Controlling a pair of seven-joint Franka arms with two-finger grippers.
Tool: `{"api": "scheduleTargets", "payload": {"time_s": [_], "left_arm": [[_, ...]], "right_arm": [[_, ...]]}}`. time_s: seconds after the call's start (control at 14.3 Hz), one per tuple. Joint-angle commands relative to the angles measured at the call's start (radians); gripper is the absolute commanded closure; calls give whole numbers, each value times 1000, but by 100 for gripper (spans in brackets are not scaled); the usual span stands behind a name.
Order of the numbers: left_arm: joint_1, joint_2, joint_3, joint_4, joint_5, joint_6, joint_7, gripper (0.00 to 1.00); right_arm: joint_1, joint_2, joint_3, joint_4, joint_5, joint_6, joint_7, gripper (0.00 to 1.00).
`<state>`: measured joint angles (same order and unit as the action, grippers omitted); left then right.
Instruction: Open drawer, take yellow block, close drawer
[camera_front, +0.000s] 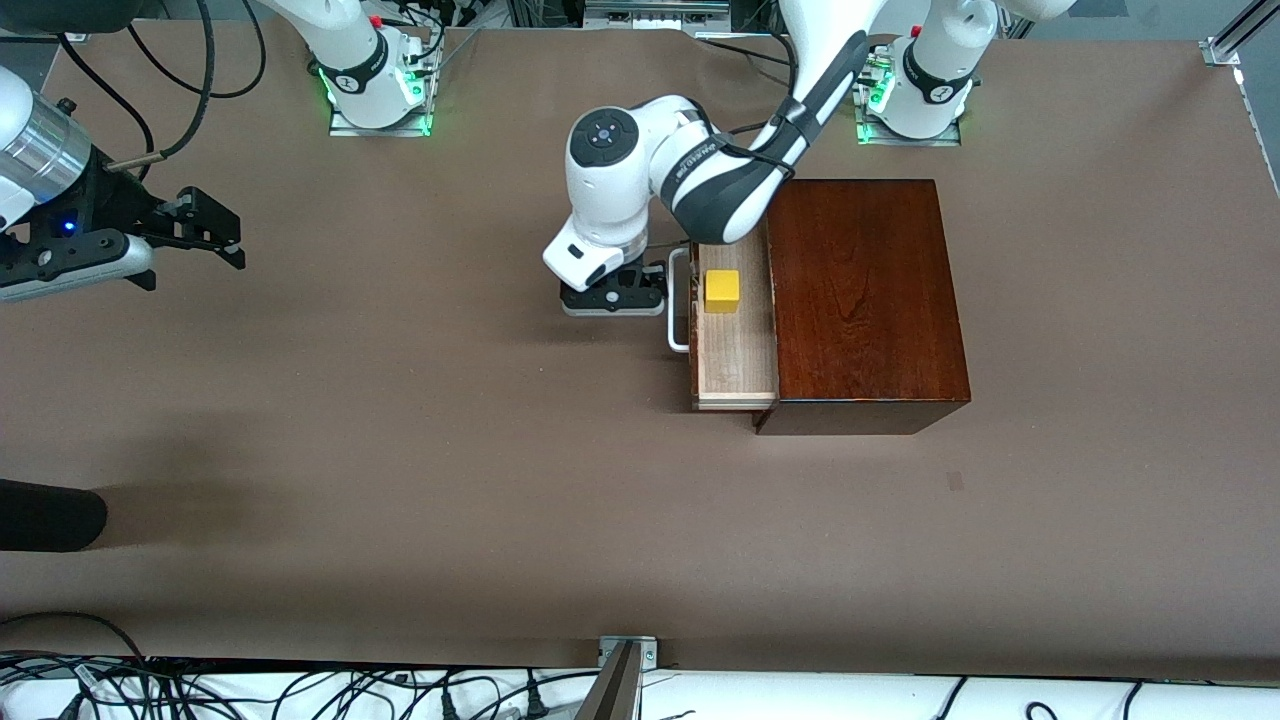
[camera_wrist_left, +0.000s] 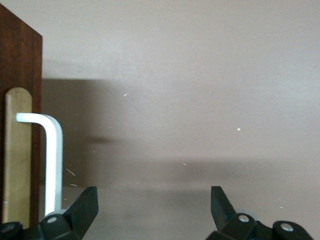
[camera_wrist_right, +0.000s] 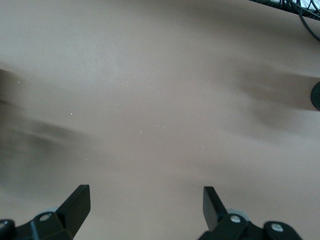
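Observation:
The drawer (camera_front: 738, 350) of the dark reddish-brown wooden box (camera_front: 860, 300) stands pulled out toward the right arm's end of the table. The yellow block (camera_front: 722, 291) sits in its pale interior. My left gripper (camera_front: 612, 298) is low, in front of the drawer's white handle (camera_front: 678, 300). It is open, with only bare table between its fingers. In the left wrist view the left gripper (camera_wrist_left: 152, 207) shows the handle (camera_wrist_left: 52, 160) just outside one fingertip (camera_wrist_left: 82, 205). My right gripper (camera_front: 215, 235) waits open over the table at the right arm's end, and the right wrist view of the right gripper (camera_wrist_right: 145, 207) shows nothing in it.
A black rounded object (camera_front: 50, 515) pokes in at the table's edge at the right arm's end, nearer to the front camera. Cables (camera_front: 300, 690) and a metal bracket (camera_front: 625, 650) line the table's near edge. Brown tabletop (camera_front: 400, 420) lies in front of the drawer.

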<state>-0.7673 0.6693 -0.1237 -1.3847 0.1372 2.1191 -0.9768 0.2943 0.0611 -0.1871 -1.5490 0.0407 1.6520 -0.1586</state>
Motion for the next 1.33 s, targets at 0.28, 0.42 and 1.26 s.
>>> {"api": "scheduleTargets", "payload": {"time_s": [0.28,0.42,1.26], "left_arm": [[34,-48,19,194,-4,-443,151,0],[106,-111,18,227,-2,-562,254,0],[750,-412,9,151,-97,-774,1104,0]], "right_arm": [[16,8,31,9,-9,-78,-65,0],[23,8,52,7,-5,-77,-65,0],[238,184,376,131,-12,11,-100,0]]}}
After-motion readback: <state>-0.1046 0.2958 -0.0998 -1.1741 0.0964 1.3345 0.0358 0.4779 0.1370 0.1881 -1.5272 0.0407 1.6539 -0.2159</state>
